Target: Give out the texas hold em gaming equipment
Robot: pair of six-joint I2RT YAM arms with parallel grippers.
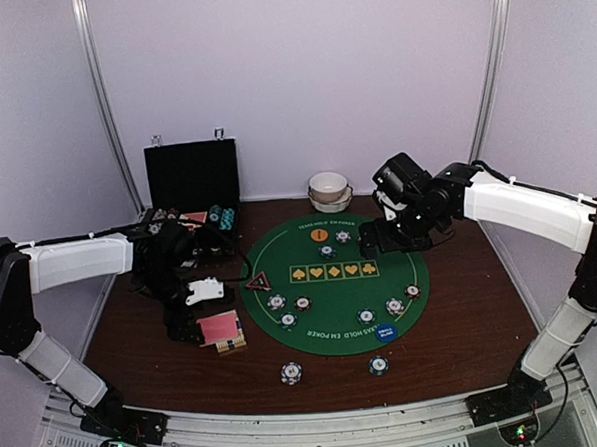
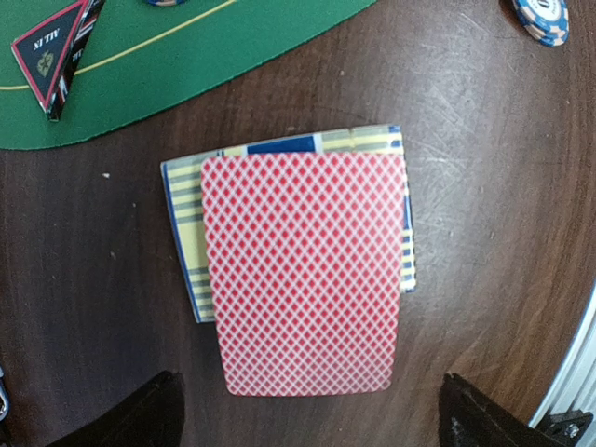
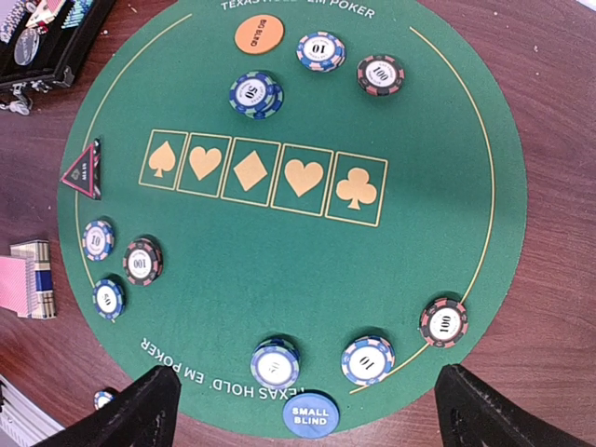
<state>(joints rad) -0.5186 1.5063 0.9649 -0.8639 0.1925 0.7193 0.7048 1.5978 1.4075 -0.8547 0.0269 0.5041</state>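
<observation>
A round green poker mat (image 1: 333, 304) holds several striped chips (image 3: 256, 94), an orange round button (image 3: 258, 34), a blue "small blind" button (image 3: 310, 414) and a red triangular marker (image 3: 84, 172). Two more chips (image 1: 291, 372) lie on the wood in front of the mat. A pink-backed card (image 2: 305, 272) lies on a blue-and-yellow striped pack (image 2: 184, 237) left of the mat. My left gripper (image 2: 312, 419) hovers over that card, open and holding nothing. My right gripper (image 3: 312, 396) hangs open above the mat's far side, also empty.
A black hinged case (image 1: 191, 179) stands open at the back left with chips inside. White bowls (image 1: 329, 190) sit at the back behind the mat. Metal rails (image 1: 309, 423) run along the table's near edge.
</observation>
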